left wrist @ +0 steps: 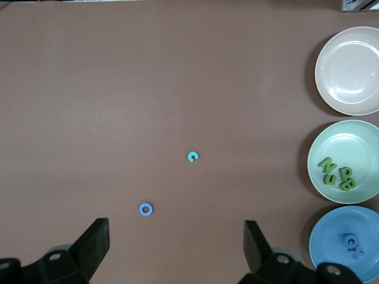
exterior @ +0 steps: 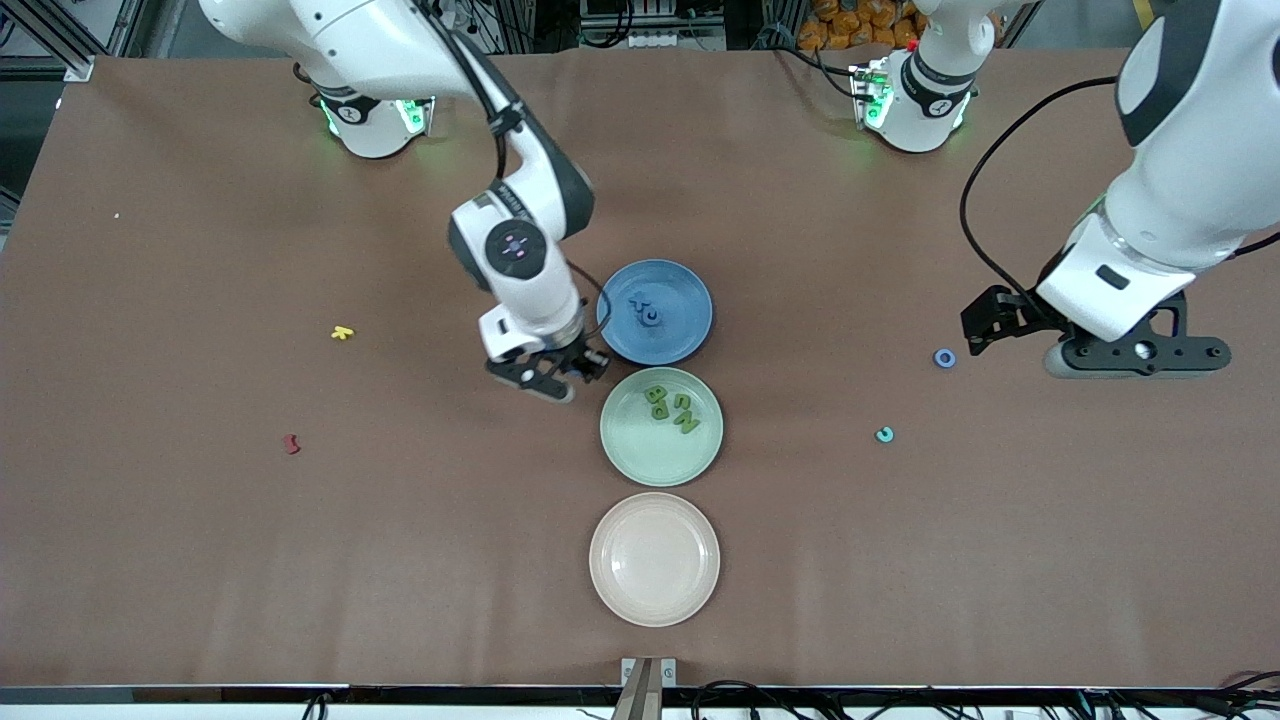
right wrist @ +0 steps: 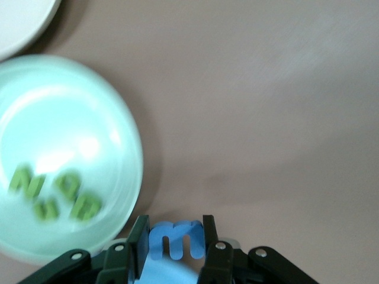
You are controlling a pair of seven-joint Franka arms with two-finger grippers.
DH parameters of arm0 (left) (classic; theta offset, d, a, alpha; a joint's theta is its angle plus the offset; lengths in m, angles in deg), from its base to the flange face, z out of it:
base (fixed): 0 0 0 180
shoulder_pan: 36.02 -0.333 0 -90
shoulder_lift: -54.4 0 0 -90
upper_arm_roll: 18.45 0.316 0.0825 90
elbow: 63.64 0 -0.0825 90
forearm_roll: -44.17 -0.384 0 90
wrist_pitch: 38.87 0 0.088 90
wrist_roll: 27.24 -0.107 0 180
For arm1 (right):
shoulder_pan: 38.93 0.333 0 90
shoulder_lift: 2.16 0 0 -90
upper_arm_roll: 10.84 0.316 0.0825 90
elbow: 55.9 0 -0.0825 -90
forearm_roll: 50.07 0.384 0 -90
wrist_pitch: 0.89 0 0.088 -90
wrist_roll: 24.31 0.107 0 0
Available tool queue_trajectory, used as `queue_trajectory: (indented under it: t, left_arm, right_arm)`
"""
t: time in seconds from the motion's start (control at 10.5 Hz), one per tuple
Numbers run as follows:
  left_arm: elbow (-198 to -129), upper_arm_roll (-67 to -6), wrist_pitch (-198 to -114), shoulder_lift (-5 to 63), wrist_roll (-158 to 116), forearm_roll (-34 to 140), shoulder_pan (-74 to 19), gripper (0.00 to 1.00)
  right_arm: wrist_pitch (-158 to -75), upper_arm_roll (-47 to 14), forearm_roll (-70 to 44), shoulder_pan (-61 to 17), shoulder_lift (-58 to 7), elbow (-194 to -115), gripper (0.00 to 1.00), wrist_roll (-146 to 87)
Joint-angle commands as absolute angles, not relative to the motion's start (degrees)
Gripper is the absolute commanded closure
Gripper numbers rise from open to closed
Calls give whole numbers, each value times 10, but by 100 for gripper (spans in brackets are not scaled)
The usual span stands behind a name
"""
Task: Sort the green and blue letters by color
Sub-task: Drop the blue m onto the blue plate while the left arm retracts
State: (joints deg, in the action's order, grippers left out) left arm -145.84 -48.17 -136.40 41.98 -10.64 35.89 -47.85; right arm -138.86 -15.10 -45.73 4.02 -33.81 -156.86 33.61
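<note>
The right claw [exterior: 548, 378] hangs over the bench [exterior: 200, 560], just beside the blue plate [exterior: 690, 300] and the green plate [exterior: 625, 450]. It is pinching a blue letter M [right wrist: 176, 239] between its fingers [right wrist: 138, 244].

Three plates lie in a row in the middle of the bench. The blue plate is farthest from the front camera and has blue letters [exterior: 648, 310] in it. The green plate is in the middle and has four green letters [exterior: 670, 408]. The pale pink plate [exterior: 610, 590] is nearest.

The left claw [left wrist: 176, 248] waits over the left arm's end of the bench, with its fingers spread wide. Near it a blue ring-shaped letter O [exterior: 944, 358] lies on the bench, and a teal letter C [exterior: 884, 434] lies nearer to the front camera.
</note>
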Motion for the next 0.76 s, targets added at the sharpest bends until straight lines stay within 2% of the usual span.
queue_trajectory:
  t: [0.0, 0.09, 0.19, 0.28, 0.47, 0.66]
  left_arm:
    - [-1495, -436, -1360, 465, -131, 384, -467, 0]
    - [-1492, -400, -1360, 468, -149, 386, -448, 0]
    - [-1496, -370, -1359, 478, -175, 405, -436, 0]
    - [-1495, -337, -1346, 482, -200, 423, -426, 0]
    - [-1499, -282, -1324, 500, -248, 440, -393, 0]
    - [-1501, -259, -1321, 506, -275, 440, -377, 0]
  right_arm:
    - [-1384, -156, -445, 104, -336, -1577, 86, 327]
    - [-1384, -155, -445, 120, -341, -1577, 86, 329]
    - [-1384, -150, -445, 130, -346, -1577, 78, 332]
    - [-1384, -143, -444, 131, -347, -1576, 37, 334]
    - [-1377, -133, -450, 132, -342, -1573, 0, 377]
    - [-1376, -132, -453, 117, -338, -1572, 0, 385]
